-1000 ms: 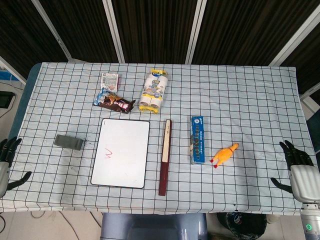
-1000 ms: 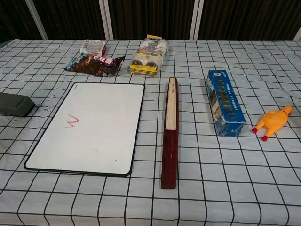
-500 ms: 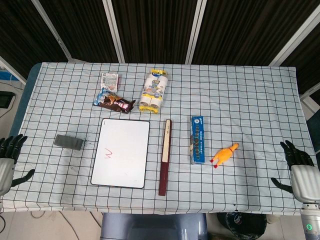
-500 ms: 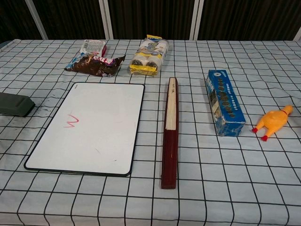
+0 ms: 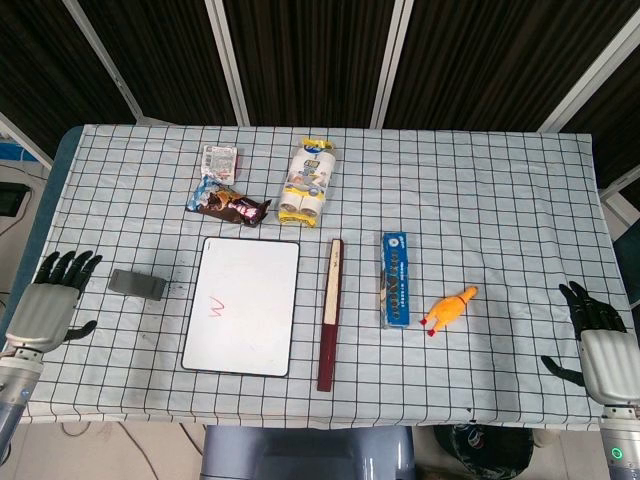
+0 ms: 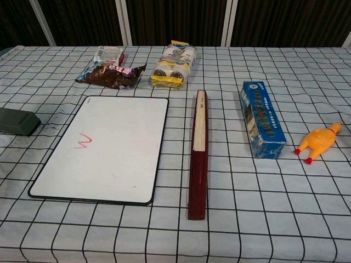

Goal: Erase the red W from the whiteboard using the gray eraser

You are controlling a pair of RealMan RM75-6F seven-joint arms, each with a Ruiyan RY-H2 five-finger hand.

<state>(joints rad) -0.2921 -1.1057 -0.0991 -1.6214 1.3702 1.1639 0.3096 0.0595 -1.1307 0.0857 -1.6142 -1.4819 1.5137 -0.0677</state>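
Note:
The whiteboard (image 5: pixel 243 304) (image 6: pixel 104 147) lies flat left of the table's centre, with a small red W (image 5: pixel 215 309) (image 6: pixel 84 141) near its left edge. Left of the board, the gray eraser (image 5: pixel 137 284) (image 6: pixel 17 121) rests on the cloth. My left hand (image 5: pixel 52 302) hovers at the table's left edge, just left of the eraser, fingers spread and empty. At the right edge, my right hand (image 5: pixel 598 346) is open too and holds nothing. Neither hand shows in the chest view.
A dark red folded fan (image 5: pixel 331 313) lies right of the board, then a blue box (image 5: pixel 396 278) and a yellow rubber chicken (image 5: pixel 450 308). Snack packets (image 5: pixel 227 201) and a yellow pack of rolls (image 5: pixel 307 180) sit behind the board.
My left hand has moved down and in from the left edge toward the eraser. The right hand has stayed put.

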